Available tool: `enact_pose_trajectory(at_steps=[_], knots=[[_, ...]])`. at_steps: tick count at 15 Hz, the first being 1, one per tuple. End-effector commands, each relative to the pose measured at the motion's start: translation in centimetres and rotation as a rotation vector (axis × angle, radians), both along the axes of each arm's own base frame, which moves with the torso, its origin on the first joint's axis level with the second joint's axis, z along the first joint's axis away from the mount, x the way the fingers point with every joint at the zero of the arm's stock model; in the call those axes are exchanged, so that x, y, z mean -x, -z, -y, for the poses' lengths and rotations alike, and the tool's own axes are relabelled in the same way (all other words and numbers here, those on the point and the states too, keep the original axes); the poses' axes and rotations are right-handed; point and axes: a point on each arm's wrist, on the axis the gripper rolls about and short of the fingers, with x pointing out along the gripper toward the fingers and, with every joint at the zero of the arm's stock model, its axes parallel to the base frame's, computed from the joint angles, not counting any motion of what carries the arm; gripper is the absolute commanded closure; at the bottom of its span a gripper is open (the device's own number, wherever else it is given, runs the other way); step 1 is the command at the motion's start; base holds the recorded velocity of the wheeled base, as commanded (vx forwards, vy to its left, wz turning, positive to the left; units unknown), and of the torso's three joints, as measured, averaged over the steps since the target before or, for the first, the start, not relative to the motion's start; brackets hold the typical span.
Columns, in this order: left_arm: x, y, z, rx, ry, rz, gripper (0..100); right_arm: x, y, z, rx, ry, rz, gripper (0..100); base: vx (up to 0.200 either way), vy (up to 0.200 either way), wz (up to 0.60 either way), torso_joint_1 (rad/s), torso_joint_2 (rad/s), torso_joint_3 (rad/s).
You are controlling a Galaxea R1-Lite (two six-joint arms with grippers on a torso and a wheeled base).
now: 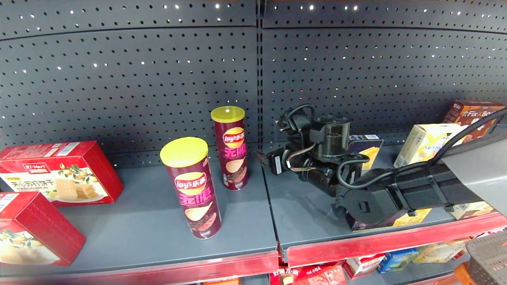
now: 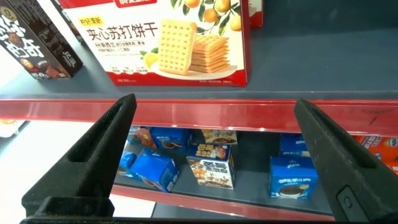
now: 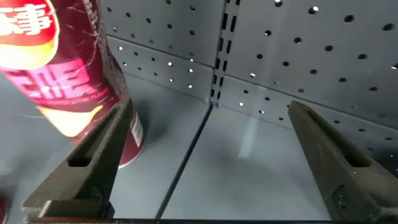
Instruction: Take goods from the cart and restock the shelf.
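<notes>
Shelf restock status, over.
Right end effector open, empty, beside rear chip can. Left end effector open, empty. Front chip can upright on shelf. Snack boxes farther right, none in between.

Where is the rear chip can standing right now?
In the head view the rear chip can stands upright near the back panel, behind the front chip can and just left of the open right gripper.

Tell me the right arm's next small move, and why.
Probably move the right gripper left against the rear chip can. It is open and empty, and the rear chip can stands upright beside it, apparently not yet in its final place; a push left should bring it beside the front can.
</notes>
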Motion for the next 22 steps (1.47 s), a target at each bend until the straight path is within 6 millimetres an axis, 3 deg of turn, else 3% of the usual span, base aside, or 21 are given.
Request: enact_pose_trajectory(at_steps=[1,11,22], knots=[[0.0,0.0,0.0,0.001,0.0,-0.001,0,-0.7,1.0,-0.6,0.008,-0.005,-0.01,0,0.0,0.0,0.0,0.0,0.0,0.0],[0.0,0.0,0.0,0.004,0.003,0.0,0,-0.3,2.0,-3.9,-0.005,-0.07,-0.007,0,0.0,0.0,0.0,0.0,0.0,0.0],[0.0,0.0,0.0,0.002,0.001,0.0,0,-1.0,2.1,-3.3,-0.005,-0.05,-0.007,0,0.0,0.0,0.0,0.0,0.0,0.0]])
